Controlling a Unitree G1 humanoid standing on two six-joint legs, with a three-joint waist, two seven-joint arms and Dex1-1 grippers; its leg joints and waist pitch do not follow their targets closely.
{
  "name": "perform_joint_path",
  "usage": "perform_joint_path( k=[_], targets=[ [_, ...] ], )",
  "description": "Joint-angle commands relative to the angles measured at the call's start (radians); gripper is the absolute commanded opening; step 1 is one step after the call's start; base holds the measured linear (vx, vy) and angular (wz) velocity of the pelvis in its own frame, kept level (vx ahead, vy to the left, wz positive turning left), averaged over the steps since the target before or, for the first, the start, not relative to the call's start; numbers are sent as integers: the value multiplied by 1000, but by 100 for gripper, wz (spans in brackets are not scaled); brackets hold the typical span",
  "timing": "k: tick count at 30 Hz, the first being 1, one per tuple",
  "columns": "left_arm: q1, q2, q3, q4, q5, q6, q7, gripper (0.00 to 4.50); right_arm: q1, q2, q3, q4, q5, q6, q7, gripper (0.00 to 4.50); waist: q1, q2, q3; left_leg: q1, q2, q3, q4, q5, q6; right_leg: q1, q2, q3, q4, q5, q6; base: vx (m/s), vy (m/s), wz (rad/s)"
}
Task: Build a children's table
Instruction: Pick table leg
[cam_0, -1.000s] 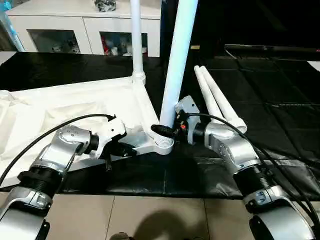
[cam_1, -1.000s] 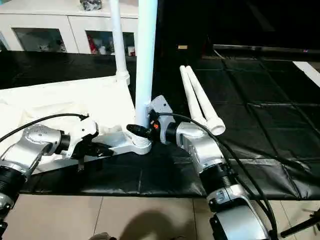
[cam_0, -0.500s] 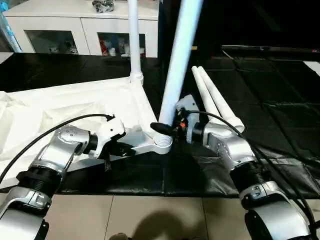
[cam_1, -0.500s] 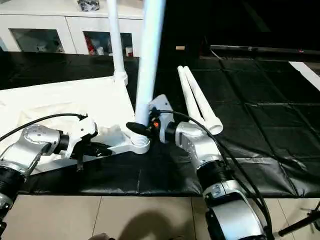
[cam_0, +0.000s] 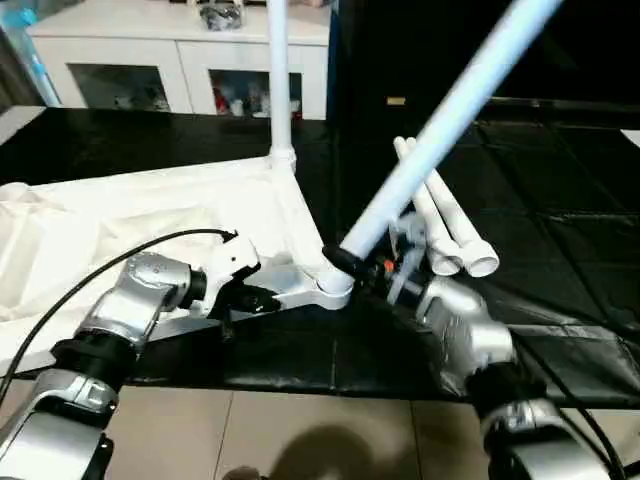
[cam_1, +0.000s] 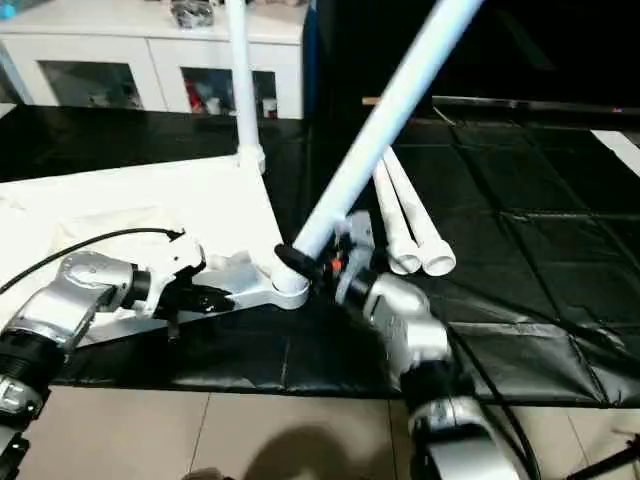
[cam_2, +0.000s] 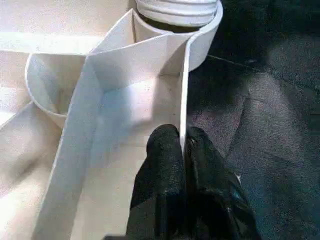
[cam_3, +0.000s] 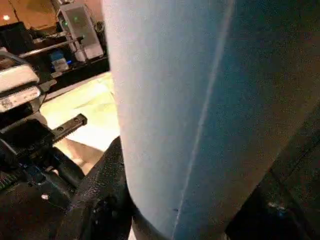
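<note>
The children's table top (cam_0: 150, 210) lies upside down on the black mat. One white leg (cam_0: 278, 80) stands upright in its far corner socket. A second leg (cam_0: 440, 135) leans steeply to the right, its lower end at the near corner socket (cam_0: 335, 288). My right gripper (cam_0: 352, 266) is shut on this leg just above the socket, and one black finger (cam_3: 105, 190) presses its side. My left gripper (cam_0: 255, 298) is shut on the top's thin rim wall (cam_2: 182, 90) beside that socket. Two loose legs (cam_0: 450, 225) lie on the mat to the right.
A white glass-door cabinet (cam_0: 150, 60) stands at the back left. The black mat (cam_0: 560, 200) stretches to the right, and tiled floor (cam_0: 300, 430) lies in front. A black cable (cam_0: 120, 255) loops over my left forearm.
The leg in my right gripper has swung from nearly upright to leaning far right, and my right forearm has turned with it. My left gripper keeps its hold on the rim.
</note>
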Motion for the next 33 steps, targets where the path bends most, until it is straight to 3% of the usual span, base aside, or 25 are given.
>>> perform_joint_path(
  k=[1, 4, 5, 9, 10, 12, 13, 14, 17, 18, 19, 20, 21, 22, 23, 27, 30, 33],
  targets=[
    [-62, 25, 78, 7, -1, -7, 95, 0, 75, -46, 43, 75, -121, -51, -41, 191, -1, 20, -74, 22, -2, 1, -79, -407, -6, 37, -75, 29, -114, -571, -111, 0, 0, 0],
    [-64, 24, 80, 11, 0, -9, 99, 0, 94, -59, 59, 66, -142, -84, -36, 191, -4, 23, -75, 24, 0, -2, -84, -409, 1, 43, -74, 25, -117, -558, -114, 0, 0, 0],
    [-63, 24, 81, 11, 1, -12, 101, 0, 96, -74, 89, 62, -172, -91, -27, 191, -4, 23, -75, 26, 0, -1, -85, -411, 4, 44, -73, 23, -118, -544, -122, 0, 0, 0],
    [-55, 25, 83, 7, 2, -17, 103, 0, 90, -88, 127, 64, -204, -86, 2, 191, -4, 20, -72, 31, 0, -1, -85, -425, 7, 46, -76, 20, -121, -563, -121, 0, 0, 0],
    [-51, 25, 84, 3, 2, -17, 104, 0, 86, -92, 140, 67, -211, -84, 17, 191, -4, 14, -72, 30, 0, -1, -85, -420, 10, 48, -77, 19, -121, -564, -119, 0, 0, 0],
    [-46, 25, 84, 0, 2, -19, 105, 0, 80, -93, 157, 75, -217, -88, 34, 191, -1, 14, -73, 28, 1, -1, -86, -401, 14, 49, -80, 21, -120, -557, -119, 0, 0, 0],
    [-44, 26, 84, -2, 2, -20, 104, 0, 78, -93, 162, 79, -219, -92, 38, 191, -3, 5, -73, 27, 2, 1, -86, -393, 17, 49, -80, 20, -122, -555, -118, 0, 0, 0],
    [-39, 32, 79, -6, 8, -27, 101, 0, 58, -86, 174, 96, -227, -98, 48, 191, -1, 2, -73, 26, 2, 1, -86, -386, 18, 50, -80, 19, -120, -557, -116, 0, 0, 0],
    [-26, 56, 53, -24, 36, -45, 83, 0, -14, -61, 209, 139, -239, -89, 107, 191, -7, 7, -71, 22, 2, -2, -87, -399, 13, 52, -81, 13, -120, -587, -107, 0, 0, 0],
    [-24, 62, 46, -27, 43, -50, 77, 0, -26, -58, 216, 142, -238, -80, 128, 191, -10, -9, -70, 21, 1, 0, -87, -395, 15, 53, -82, 12, -124, -598, -99, 0, 0, 0],
    [-23, 64, 44, -28, 45, -51, 76, 0, -29, -57, 218, 143, -238, -78, 135, 191, -6, -2, -70, 24, 0, -2, -85, -392, 14, 51, -87, 12, -123, -622, -91, 0, 0, 0],
    [-20, 75, 34, -36, 55, -55, 68, 0, -44, -55, 233, 146, -239, -63, 173, 191, -9, -2, -69, 26, 2, -2, -85, -396, 15, 48, -86, 12, -127, -630, -85, 0, 0, 0],
    [-20, 77, 32, -38, 58, -56, 66, 0, -47, -56, 237, 147, -239, -60, 183, 191, -10, -8, -70, 26, 3, -2, -86, -398, 14, 49, -85, 11, -128, -629, -84, 0, 0, 0],
    [-19, 80, 30, -40, 61, -56, 65, 0, -51, -57, 244, 148, -241, -56, 199, 191, -10, -3, -70, 27, 5, -3, -89, -410, 11, 48, -83, 11, -126, -623, -84, 0, 0, 0],
    [-20, 90, 20, -47, 68, -59, 52, 0, -61, -63, 262, 156, -244, -47, 246, 191, -10, -14, -70, 29, 4, -2, -88, -414, 10, 47, -83, 10, -125, -620, -83, 0, 0, 0],
    [-24, 102, 7, -55, 75, -61, 29, 0, -72, -72, 273, 170, -245, -52, 286, 191, -8, -13, -73, 29, 8, -1, -91, -412, 8, 46, -83, 16, -119, -589, -98, 0, 0, 0],
    [-29, 108, -6, -63, 75, -80, -16, 0, -82, -66, 256, 192, -227, -58, 331, 191, -9, -12, -56, 26, 6, -1, -96, -428, 10, 40, -81, 19, -119, -585, -101, 0, 0, 0],
    [-28, 116, -15, -71, 71, -94, -54, 0, -83, -63, 252, 193, -214, -55, 369, 191, -11, -14, -51, 26, 5, -1, -98, -429, 18, 41, -80, 20, -121, -596, -96, 0, 0, 0]
  ],
)
